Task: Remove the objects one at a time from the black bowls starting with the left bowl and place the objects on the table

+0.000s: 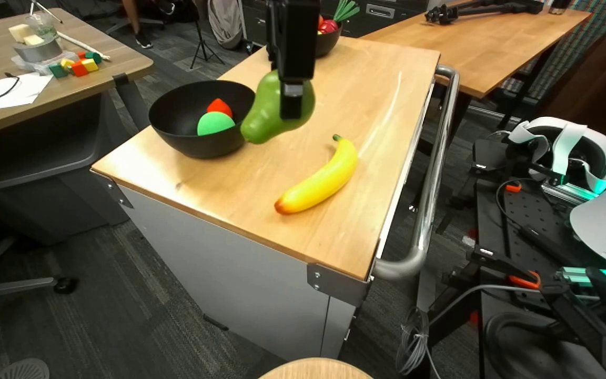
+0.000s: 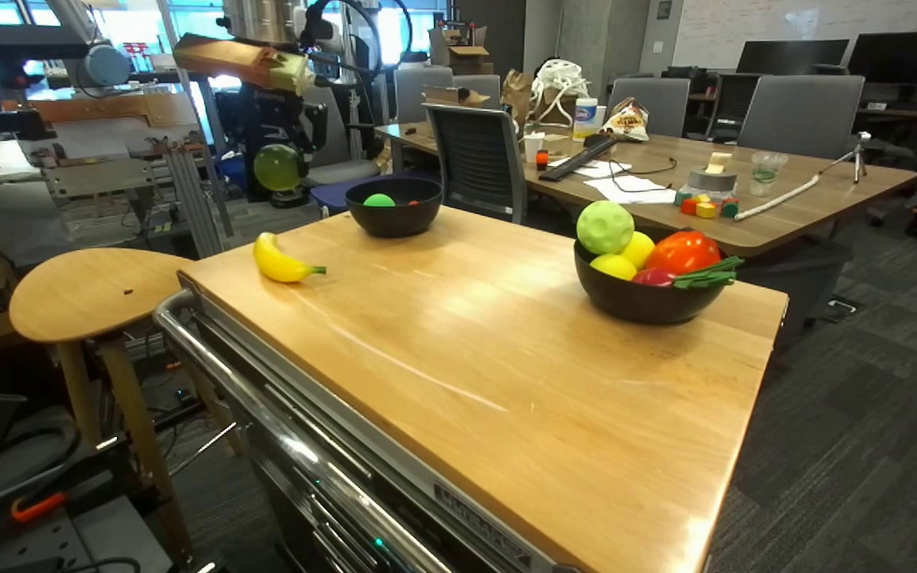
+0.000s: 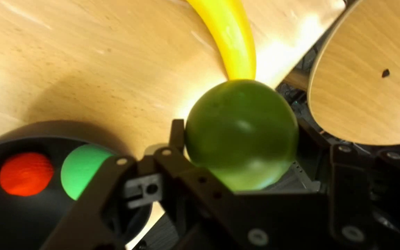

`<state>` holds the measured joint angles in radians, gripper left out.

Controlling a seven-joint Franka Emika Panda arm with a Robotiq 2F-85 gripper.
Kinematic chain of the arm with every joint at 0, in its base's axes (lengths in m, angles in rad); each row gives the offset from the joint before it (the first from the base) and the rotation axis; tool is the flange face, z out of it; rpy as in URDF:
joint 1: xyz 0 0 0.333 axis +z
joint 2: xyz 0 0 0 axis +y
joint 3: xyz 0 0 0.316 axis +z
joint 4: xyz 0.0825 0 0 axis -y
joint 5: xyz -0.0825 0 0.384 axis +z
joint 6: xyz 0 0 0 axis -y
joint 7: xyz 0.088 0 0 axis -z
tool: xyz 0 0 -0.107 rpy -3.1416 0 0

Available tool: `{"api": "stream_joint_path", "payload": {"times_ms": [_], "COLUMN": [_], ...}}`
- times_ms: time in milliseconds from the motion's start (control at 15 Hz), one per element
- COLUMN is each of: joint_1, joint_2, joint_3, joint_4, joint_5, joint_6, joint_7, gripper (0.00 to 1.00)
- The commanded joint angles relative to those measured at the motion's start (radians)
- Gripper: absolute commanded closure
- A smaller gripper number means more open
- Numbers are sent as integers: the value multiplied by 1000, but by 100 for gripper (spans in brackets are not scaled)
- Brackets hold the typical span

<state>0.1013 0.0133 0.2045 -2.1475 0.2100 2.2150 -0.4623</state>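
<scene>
My gripper (image 3: 240, 134) is shut on a green pear (image 1: 273, 110), its fingers on either side of it. It hangs above the table (image 1: 261, 179), beside a black bowl (image 1: 198, 145). In that bowl lie a green ball (image 1: 213, 123) and a red piece (image 3: 26, 173). A yellow banana (image 1: 324, 179) rests on the table; in the wrist view the held piece covers one end of it. The second black bowl (image 2: 649, 302) holds a light green ball (image 2: 605, 228), two yellow pieces (image 2: 614, 267), a red tomato (image 2: 683, 252), a dark red piece and green stalks.
A grey metal rail (image 1: 434, 173) runs along one table edge. A round wooden stool (image 2: 92, 294) stands close to the table's corner at the banana's end. Beyond lies a wooden desk (image 2: 809, 191) with papers and coloured blocks (image 2: 701, 207).
</scene>
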Motion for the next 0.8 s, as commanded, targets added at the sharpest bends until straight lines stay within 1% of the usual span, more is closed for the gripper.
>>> {"api": "stream_joint_path", "payload": {"times_ms": [0,133,333,467,600,667,733], "joint_1": [2,-4,-14,-19,-24,-26,-28], "joint_2": [-63,-44,-5,5,16,20,25], "joint_3": [-42,-65,-92,-101,-104,-104,-104], "joint_4": [-128,-159,-172,-177,-171,-169,-167], "joint_5": [-62,-74,-73,-52,-42,-41,-44], "joint_6": [95,178,263,289,284,288,299], "joint_7": [-124,-195,-257,-300,-324,-337,-350], "gripper": [51,51,51,51,51,48,16]}}
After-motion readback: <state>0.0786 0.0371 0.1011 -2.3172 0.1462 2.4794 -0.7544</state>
